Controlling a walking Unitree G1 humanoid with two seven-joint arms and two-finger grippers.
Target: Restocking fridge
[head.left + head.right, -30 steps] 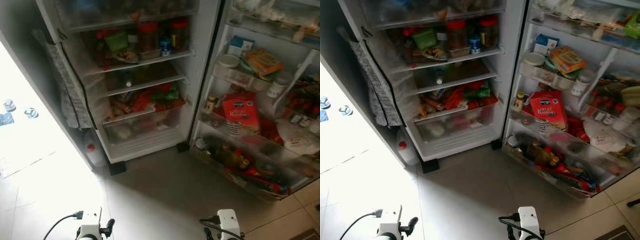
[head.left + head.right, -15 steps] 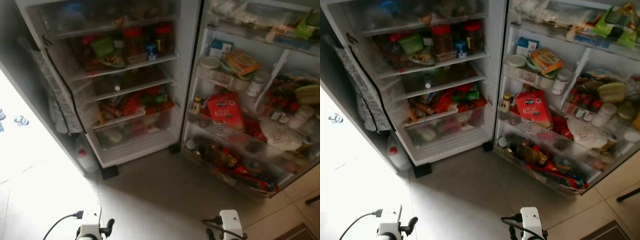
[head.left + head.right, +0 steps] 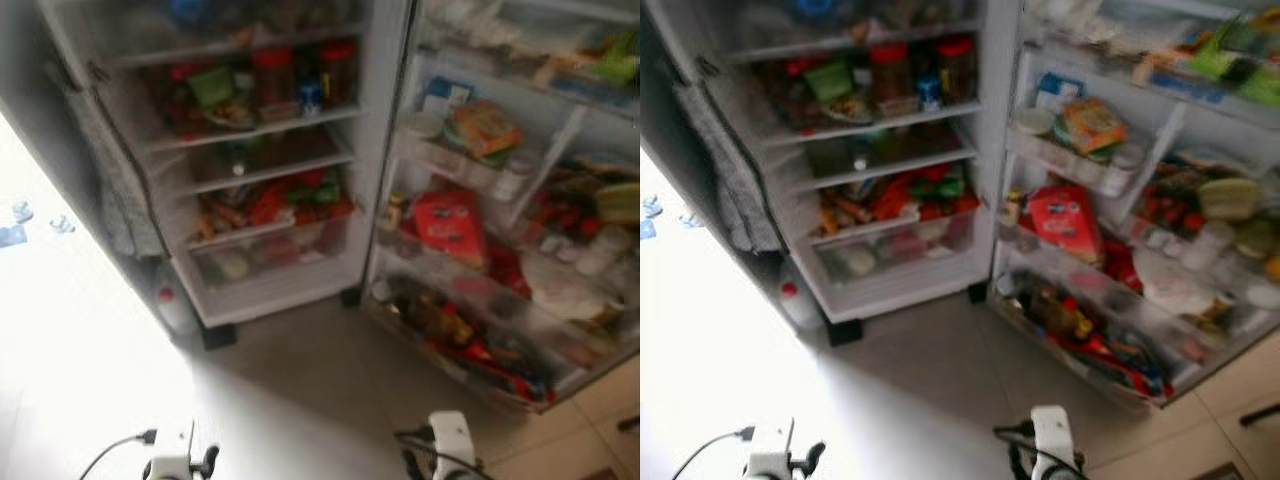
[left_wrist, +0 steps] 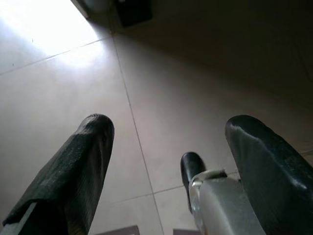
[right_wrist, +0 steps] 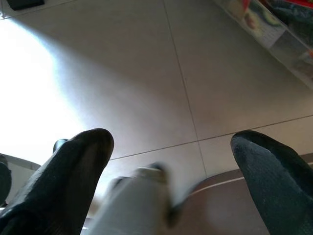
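The fridge [image 3: 270,170] is standing open ahead of and above both grippers, its shelves already crowded: red-lidded jars [image 3: 272,72] on an upper shelf, packets in red and green [image 3: 290,200] lower down, and a clear drawer [image 3: 265,262] at the bottom. The open door [image 3: 1120,230] is reaching out past the right gripper's far side, its racks packed with a red carton [image 3: 1062,220], an orange packet [image 3: 1090,122] and bottles [image 3: 1060,310] low down. A grey cloth [image 3: 725,180] is hanging on the fridge's outer side, beyond the left gripper.

The left gripper [image 4: 166,161] is hanging low over the tiled floor [image 3: 300,390], its two black fingers spread wide with nothing between them. The right gripper [image 5: 171,166] is hanging likewise, fingers wide apart and holding nothing, with the foot of the door rack lying ahead of it.

As a judgement, the restocking is looking barely under way for the robot: the door is open, but neither gripper is carrying an item. The head views are blurred, so labels cannot be read. What is left seems to be fetching something and finding a gap on these full shelves.
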